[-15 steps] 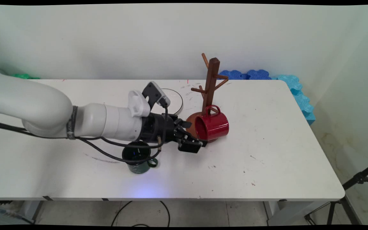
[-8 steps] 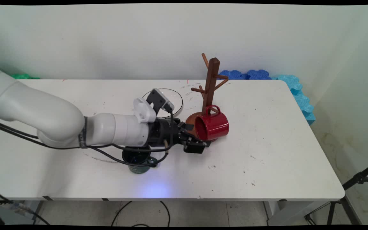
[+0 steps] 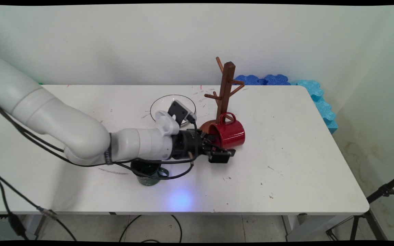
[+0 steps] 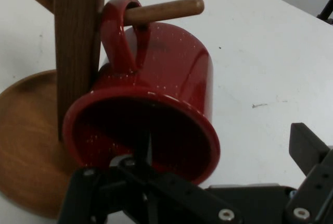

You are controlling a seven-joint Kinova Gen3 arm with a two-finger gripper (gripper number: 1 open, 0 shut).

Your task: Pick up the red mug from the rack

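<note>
A red mug (image 3: 230, 133) hangs by its handle on a low peg of the wooden mug tree (image 3: 226, 85), tilted with its mouth toward my gripper. My gripper (image 3: 221, 153) is open and level at the mug's mouth. In the hand view the red mug (image 4: 171, 94) fills the middle, its handle looped over the peg (image 4: 166, 10) beside the trunk (image 4: 75, 52). The gripper (image 4: 223, 156) straddles the mug's lower rim: one finger reaches into the mouth, while the other finger (image 4: 309, 148) stands outside on the right. The tree's round base (image 4: 26, 140) lies under the mug.
A dark green mug (image 3: 149, 172) stands upright under my forearm, near the table's front. A white plate with a dark rim sits behind the wrist. Blue foam pieces (image 3: 316, 95) line the table's far right corner. A tripod leg (image 3: 383, 193) stands off the right edge.
The arm has moved right, bringing the open gripper up to the red mug's mouth. The mug, tree, plate and green mug have stayed put.
</note>
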